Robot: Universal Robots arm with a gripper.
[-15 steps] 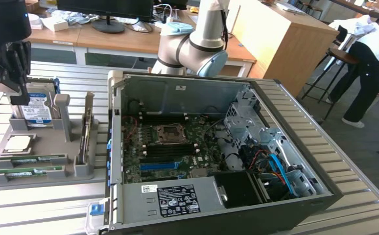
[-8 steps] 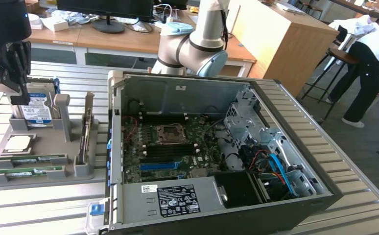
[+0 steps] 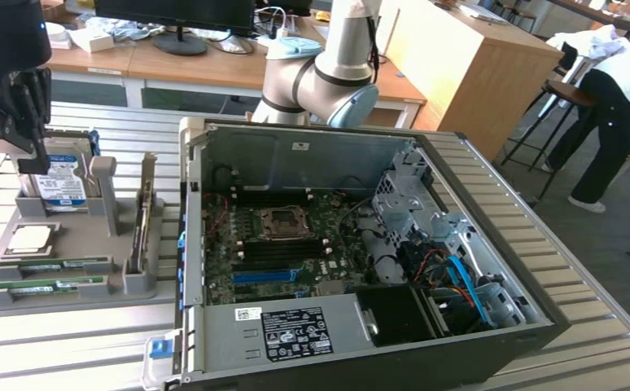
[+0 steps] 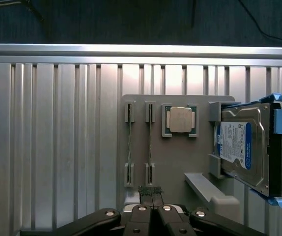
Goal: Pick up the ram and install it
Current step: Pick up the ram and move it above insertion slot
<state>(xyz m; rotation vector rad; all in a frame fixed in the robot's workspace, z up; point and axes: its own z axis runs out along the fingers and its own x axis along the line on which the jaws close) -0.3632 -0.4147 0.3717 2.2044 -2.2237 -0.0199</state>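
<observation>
Two green sticks stand on edge in the grey tray (image 4: 180, 162) on the bench (image 4: 57, 147). The ram (image 4: 151, 145), the one in line with the fingers (image 4: 146, 191), sits untouched, so I'd call this the approach. The fingers hang above, pressed shut and holding nothing. A grasp calls for parting them astride that thin edge. The processor (image 4: 180, 120) and hard drive (image 4: 244, 145) crowd alongside, while the open computer case (image 3: 293, 159) stands close beside the tray.

I can read no word or number anywhere I look, except WD Blue on the hard drive. The hard drive (image 4: 259, 142) bears a white and blue label (image 4: 234, 145), its other print too fine for me. The power supply (image 3: 228, 342) carries a black label (image 3: 296, 334) and a white sticker (image 3: 249, 314), both illegible.
</observation>
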